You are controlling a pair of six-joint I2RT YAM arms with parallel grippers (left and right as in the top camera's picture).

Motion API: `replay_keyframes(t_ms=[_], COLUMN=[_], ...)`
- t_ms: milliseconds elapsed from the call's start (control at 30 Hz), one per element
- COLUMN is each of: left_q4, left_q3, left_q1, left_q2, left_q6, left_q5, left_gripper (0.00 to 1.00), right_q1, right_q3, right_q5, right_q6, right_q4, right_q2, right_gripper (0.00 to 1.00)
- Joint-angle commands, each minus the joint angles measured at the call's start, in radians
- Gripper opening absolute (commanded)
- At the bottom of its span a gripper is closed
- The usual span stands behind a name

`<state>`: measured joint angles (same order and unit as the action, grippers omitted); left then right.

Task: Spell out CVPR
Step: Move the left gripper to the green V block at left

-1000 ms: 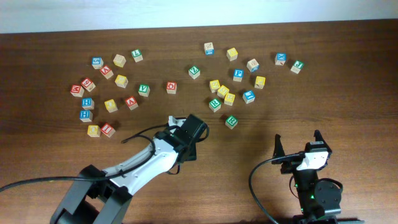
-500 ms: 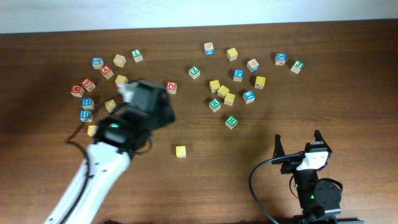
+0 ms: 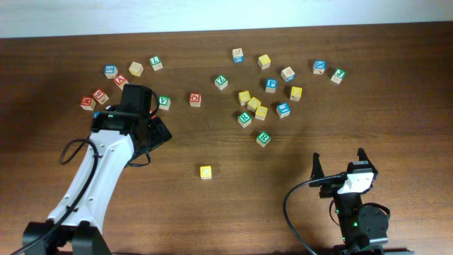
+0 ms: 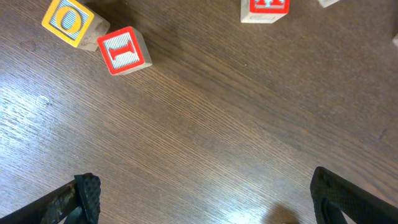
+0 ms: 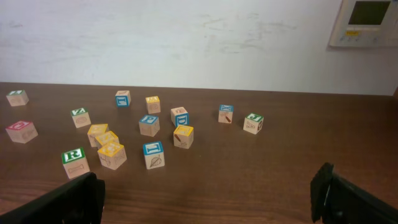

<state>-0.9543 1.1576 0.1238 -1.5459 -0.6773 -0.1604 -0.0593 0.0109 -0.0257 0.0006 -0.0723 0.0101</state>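
A lone yellow block (image 3: 205, 172) lies on the brown table (image 3: 283, 191), in front of the scattered letter blocks; I cannot read its letter. My left gripper (image 3: 150, 133) is open and empty over the left cluster, with bare wood between its jaws (image 4: 202, 196). A yellow O block (image 4: 67, 22) and a red I block (image 4: 124, 50) lie just beyond it. A green V block (image 3: 163, 103) and a green R block (image 3: 262, 139) sit among the others. The R also shows in the right wrist view (image 5: 74, 163). My right gripper (image 3: 340, 168) is open and empty near the front right (image 5: 205, 193).
Several blocks form a left cluster around a red one (image 3: 87, 102) and a right cluster around a blue one (image 3: 283, 109). A white wall (image 5: 186, 37) runs behind the table's far edge.
My left gripper let go of the yellow block at the front centre, then swung back left over the left cluster. The right arm has not moved.
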Motion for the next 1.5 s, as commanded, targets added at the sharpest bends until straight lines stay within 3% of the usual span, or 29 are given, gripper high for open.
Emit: replay_keyframes(t_ms=[0, 233, 633, 767, 1033, 1133, 1367, 1467], left_q4=[-0.002, -0.072, -0.101, -0.011, 0.109, 0.135, 0.122, -0.017], left_q3=[0.002, 0.001, -0.012, -0.012, -0.012, 0.000, 0.309, 0.511], left_q1=[-0.019, -0.157, -0.161, -0.161, -0.110, -0.098, -0.098, -0.097], left_q2=[-0.014, -0.014, -0.014, -0.014, -0.016, -0.015, -0.016, -0.051], left_q6=[0.000, 0.000, 0.001, 0.176, 0.219, 0.223, 0.280, 0.331], left_q5=[0.006, 0.014, 0.051, 0.185, 0.200, 0.218, 0.301, 0.319], left_gripper=[0.99, 0.99, 0.99, 0.99, 0.99, 0.91, 0.93, 1.00], right_q1=[0.008, 0.008, 0.008, 0.008, 0.008, 0.008, 0.008, 0.008], right_q3=[-0.005, -0.005, -0.005, -0.005, -0.005, -0.005, -0.005, -0.005], right_q5=[-0.012, -0.012, -0.012, -0.012, -0.012, -0.012, -0.012, -0.011], right_q6=[0.003, 0.003, 0.003, 0.003, 0.003, 0.003, 0.003, 0.003], right_q4=[-0.006, -0.006, -0.006, -0.006, -0.006, -0.006, -0.006, -0.006], right_q2=[-0.006, -0.006, -0.006, -0.006, -0.006, -0.006, -0.006, -0.006], right_gripper=[0.98, 0.98, 0.98, 0.99, 0.98, 0.98, 0.98, 0.98])
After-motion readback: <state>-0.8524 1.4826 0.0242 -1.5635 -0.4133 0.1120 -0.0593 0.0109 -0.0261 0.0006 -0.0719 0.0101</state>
